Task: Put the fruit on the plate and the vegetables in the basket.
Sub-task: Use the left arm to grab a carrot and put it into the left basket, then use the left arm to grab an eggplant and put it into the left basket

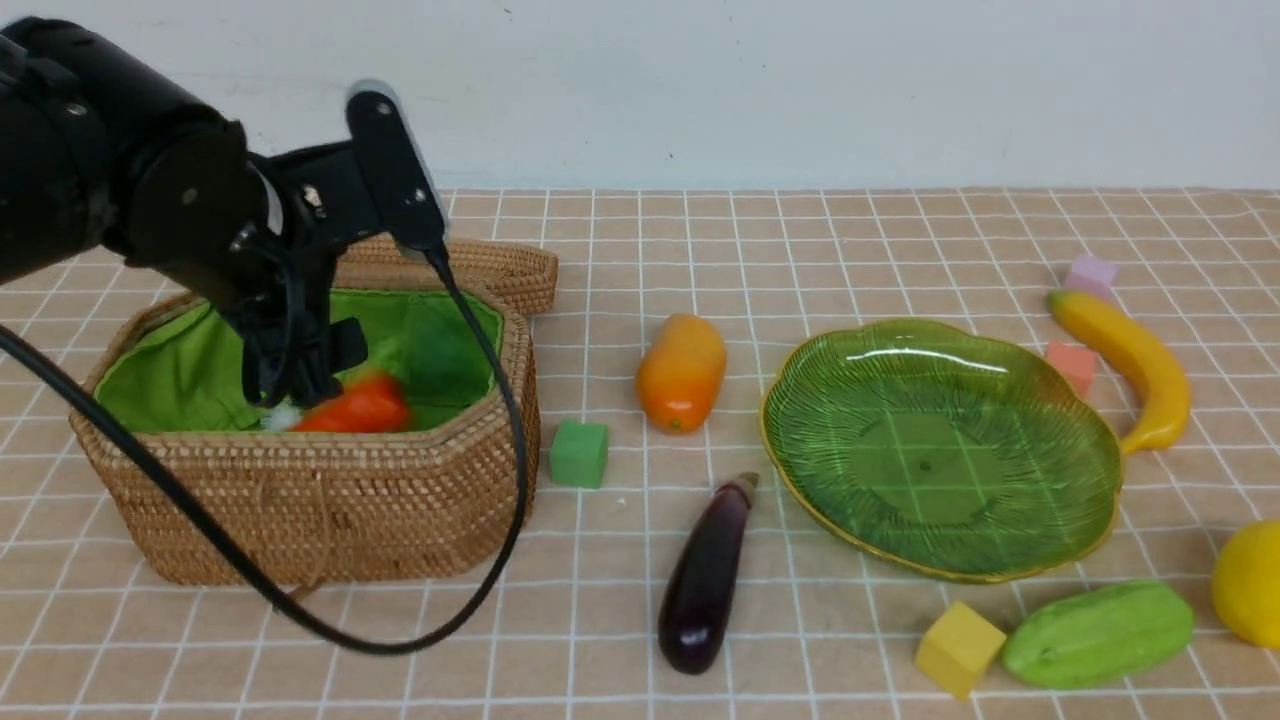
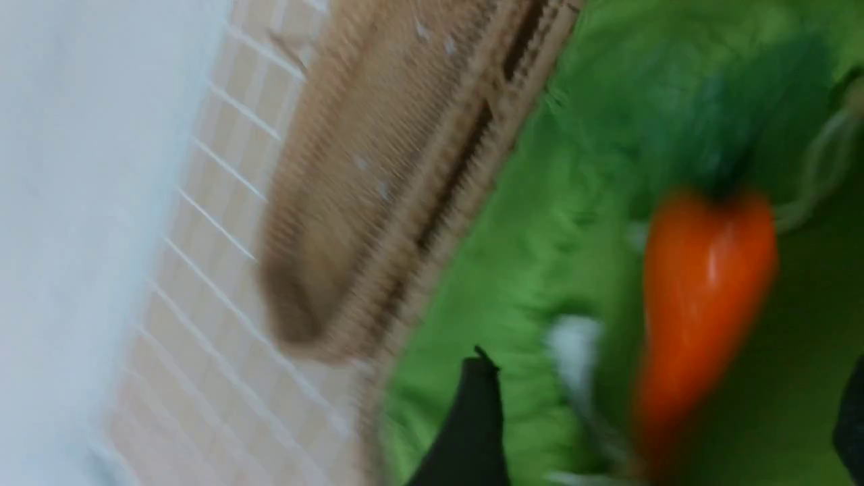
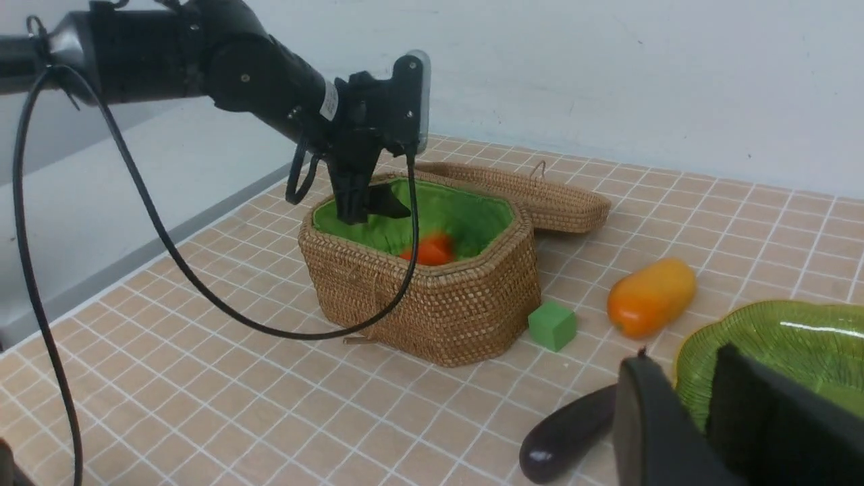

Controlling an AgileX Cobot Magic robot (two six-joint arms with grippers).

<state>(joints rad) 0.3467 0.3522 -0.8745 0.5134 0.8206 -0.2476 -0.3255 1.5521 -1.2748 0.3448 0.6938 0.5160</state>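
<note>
My left gripper (image 1: 300, 385) is open inside the wicker basket (image 1: 320, 500). The orange-red carrot (image 1: 360, 408) is blurred on the green lining, between the spread fingers (image 2: 476, 418) and not gripped. The mango (image 1: 681, 372) and eggplant (image 1: 705, 580) lie between the basket and the empty green plate (image 1: 940, 440). The banana (image 1: 1130, 355) lies beyond the plate on the right. The cucumber (image 1: 1098, 634) and lemon (image 1: 1250, 582) are at the front right. My right gripper (image 3: 682, 354) is slightly open and empty, held high, outside the front view.
The basket's lid (image 1: 500, 268) lies open behind it. A green foam cube (image 1: 578, 453) sits beside the basket, a yellow one (image 1: 958, 647) by the cucumber, and pink (image 1: 1072, 365) and lilac (image 1: 1090, 272) ones near the banana. The left arm's cable (image 1: 420, 640) loops in front of the basket.
</note>
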